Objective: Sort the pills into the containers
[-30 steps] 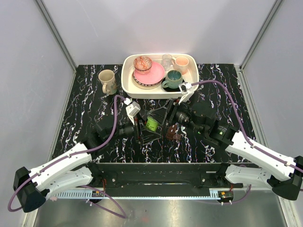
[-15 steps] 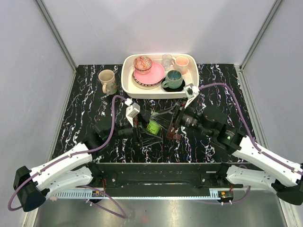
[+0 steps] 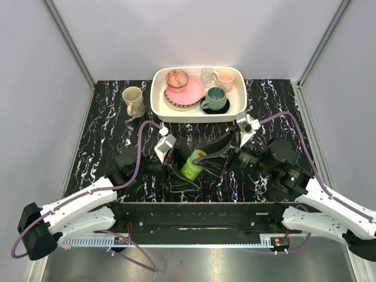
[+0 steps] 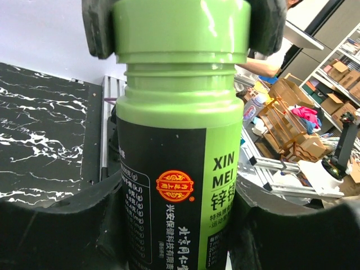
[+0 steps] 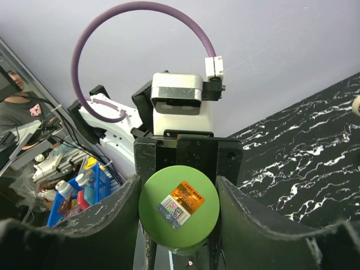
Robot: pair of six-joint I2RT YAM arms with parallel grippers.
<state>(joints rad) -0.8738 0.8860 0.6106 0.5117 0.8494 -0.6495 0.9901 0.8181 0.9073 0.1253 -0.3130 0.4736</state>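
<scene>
Since the earlier frame the right arm has drawn back toward its own side and the near edge, and the green bottle (image 3: 191,167) has risen higher over the table (image 3: 106,129) and leaned further over. It now sits tilted between the two arms, base toward the near left and cap (image 4: 181,28) toward the far right. The left gripper (image 4: 179,225) clamps the labelled body of the bottle, one finger on each side. In the left wrist view the label shows a red-and-gold seal and the letters XIN MEI. The right gripper (image 5: 179,214) closes on the cap. In the right wrist view the round cap top with its small sticker sits squarely between the two dark fingers (image 5: 112,219), and both touch its rim. Neither pair of jaws is spread free; each pinches its own part of the bottle. Both grippers meet at the bottle near the middle of the table, in front of the white tray (image 3: 157,106). The tray sits at the far edge and holds a pink plate (image 3: 187,91) and a teal mug (image 3: 215,98). A beige mug (image 3: 134,101) stands on the table just left of the tray. The small brown case seen under the right gripper earlier cannot be made out from above.
</scene>
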